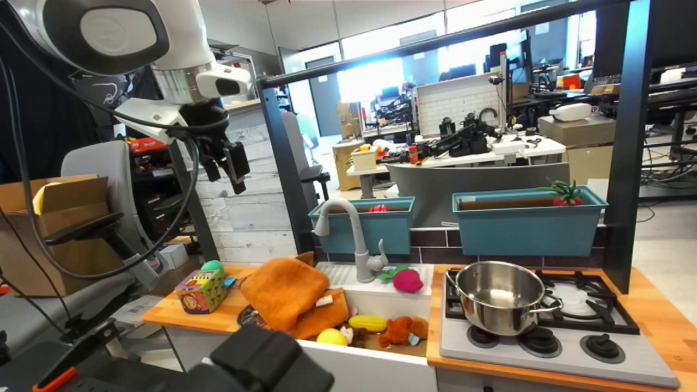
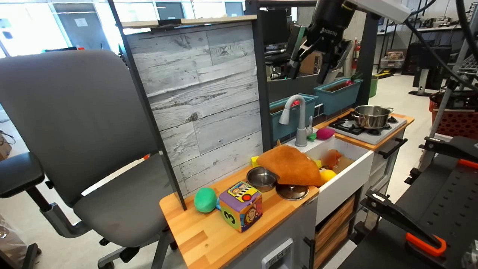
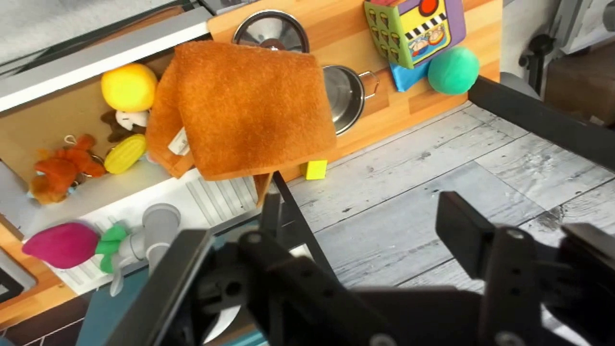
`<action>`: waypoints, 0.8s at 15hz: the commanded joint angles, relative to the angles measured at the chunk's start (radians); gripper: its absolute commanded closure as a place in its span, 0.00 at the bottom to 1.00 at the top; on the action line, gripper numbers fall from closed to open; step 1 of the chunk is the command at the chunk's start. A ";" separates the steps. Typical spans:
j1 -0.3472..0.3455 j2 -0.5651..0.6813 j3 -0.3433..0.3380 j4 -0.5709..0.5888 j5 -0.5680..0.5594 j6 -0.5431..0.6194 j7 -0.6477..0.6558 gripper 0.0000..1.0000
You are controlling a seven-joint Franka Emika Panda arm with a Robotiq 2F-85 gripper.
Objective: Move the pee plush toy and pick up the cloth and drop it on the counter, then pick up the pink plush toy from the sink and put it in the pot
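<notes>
My gripper [image 3: 358, 216] is open and empty, high above the sink; it also shows in both exterior views [image 1: 226, 177] [image 2: 307, 74]. The orange cloth [image 3: 254, 110] lies bunched across the edge between the sink [image 2: 345, 183] and the wooden counter [image 2: 196, 239], partly covering a small metal bowl and a lid. The green pee plush toy [image 2: 205, 200] sits on the counter's far end beside a picture cube. The pink plush toy [image 1: 408, 281], with green leaves, lies on the sink's back ledge beside the faucet. The steel pot [image 1: 495, 313] stands uncovered on the stove.
The grey faucet [image 1: 356, 234] rises at the sink's back. A yellow ball [image 3: 129, 87], yellow corn [image 3: 125, 154] and an orange plush [image 3: 65, 168] lie in the basin. The picture cube [image 2: 241, 205] and grey bowl [image 2: 261, 178] stand on the counter. Teal planters [image 1: 528, 228] hang behind.
</notes>
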 commanded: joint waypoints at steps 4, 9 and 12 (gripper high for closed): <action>0.049 0.113 -0.173 0.157 -0.149 -0.105 0.189 0.00; 0.012 0.287 -0.219 0.357 -0.111 -0.150 0.213 0.00; 0.014 0.386 -0.236 0.468 -0.128 -0.174 0.260 0.00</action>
